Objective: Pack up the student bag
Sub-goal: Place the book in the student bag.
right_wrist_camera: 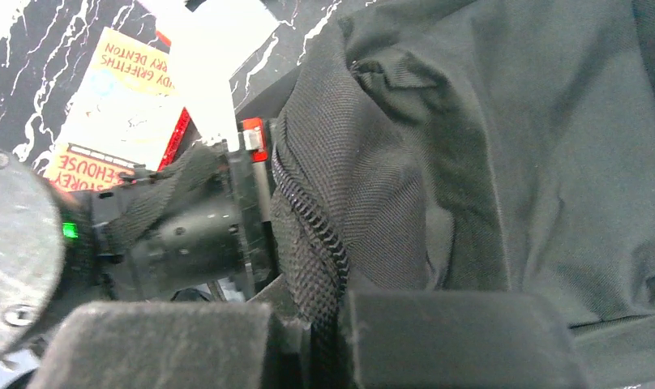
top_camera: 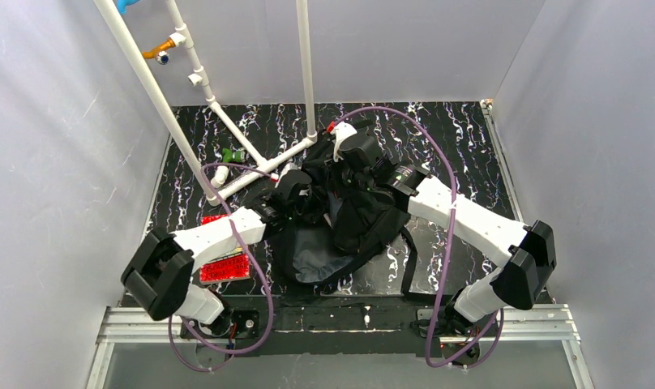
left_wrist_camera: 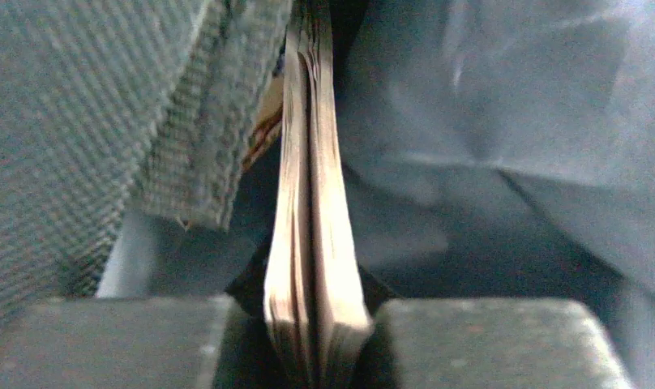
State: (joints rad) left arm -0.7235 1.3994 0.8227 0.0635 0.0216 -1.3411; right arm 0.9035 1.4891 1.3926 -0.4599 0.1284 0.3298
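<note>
- Left hand (left_wrist_camera: 318,348) clamped on a book (left_wrist_camera: 312,211), page edges toward the camera; judged to be feeding it into the bag.
- Right hand (right_wrist_camera: 324,340) clamped on the zipper edge (right_wrist_camera: 308,235), apparently holding the mouth apart.
- Student bag (top_camera: 353,223) lies mid-scene on the desk (top_camera: 462,138), between both arms.

student bag (top_camera: 358,219) | black fabric, crumpled | table centre | zipper open

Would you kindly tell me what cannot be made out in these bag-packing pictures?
Left wrist: cover of the book; only page edges show in the left gripper, with fabric crowding it.
Top external: the student bag, its opening hidden by its own folds; the green item behind is too small to name.
Right wrist: title of the paperback, cut by a black arm part.
</note>
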